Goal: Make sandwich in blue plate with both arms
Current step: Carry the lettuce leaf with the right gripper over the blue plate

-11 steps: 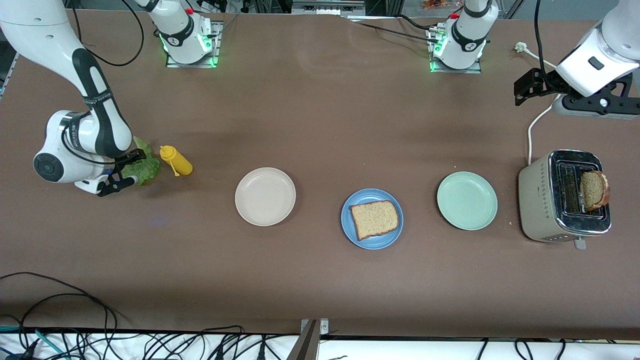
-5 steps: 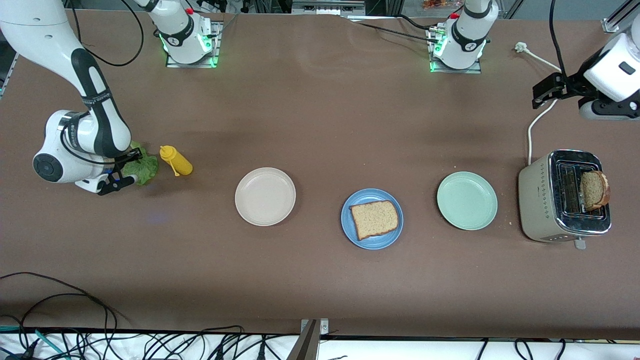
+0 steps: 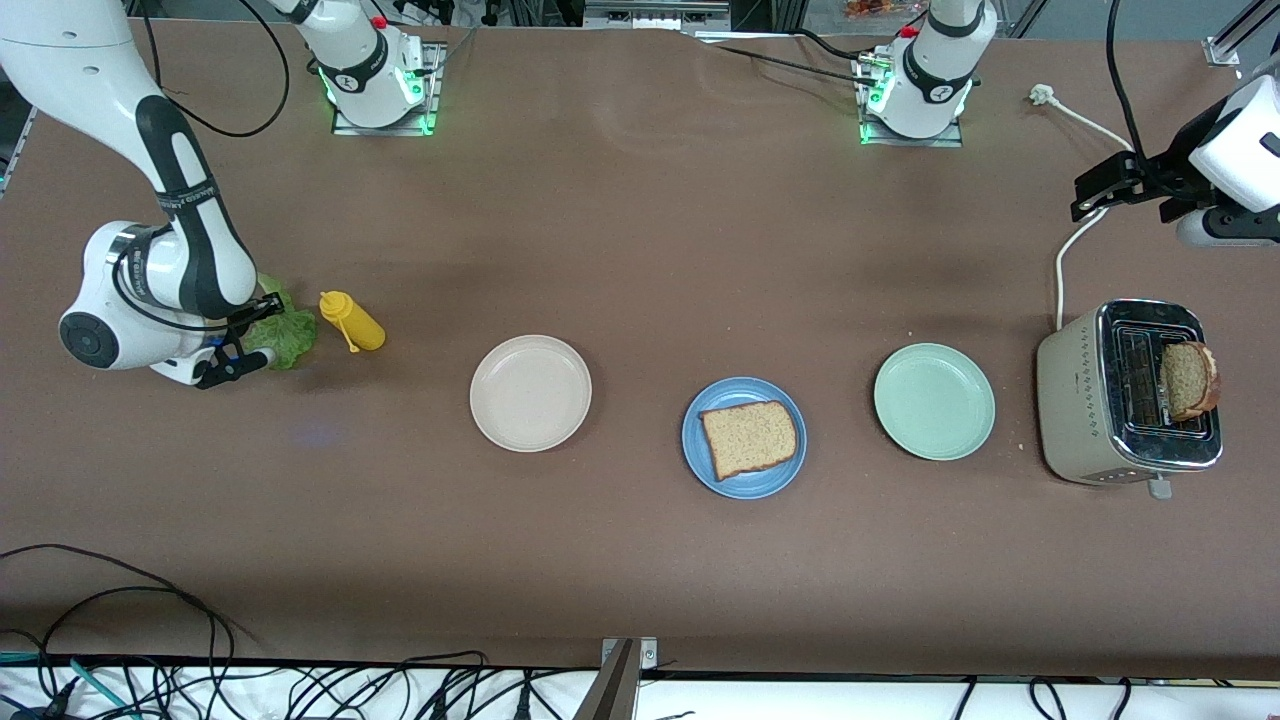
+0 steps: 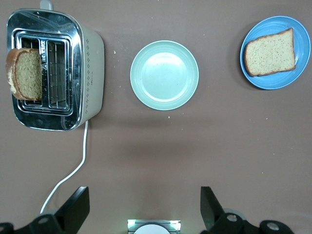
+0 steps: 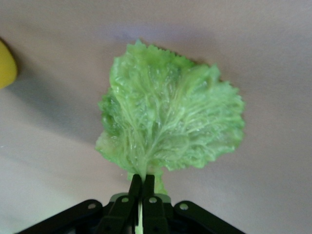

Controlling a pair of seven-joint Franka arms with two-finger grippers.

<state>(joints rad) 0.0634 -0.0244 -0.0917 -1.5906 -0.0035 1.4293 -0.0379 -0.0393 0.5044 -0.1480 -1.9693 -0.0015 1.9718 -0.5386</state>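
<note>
Right end effector (image 5: 142,187) pinching lettuce leaf (image 5: 168,124) stem by yellow bottle (image 3: 351,320); blue plate (image 3: 700,465) toward left arm's end; left end effector (image 4: 144,207) wide, waiting.

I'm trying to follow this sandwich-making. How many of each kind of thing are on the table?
Plates: 3 — blue plate, pale green plate, cream plate
Toast slices: 2 — on the blue plate, in the toaster
Lettuce leaf: 1
Yellow squeeze bottle: 1
Toaster: 1
Total: 8
</note>
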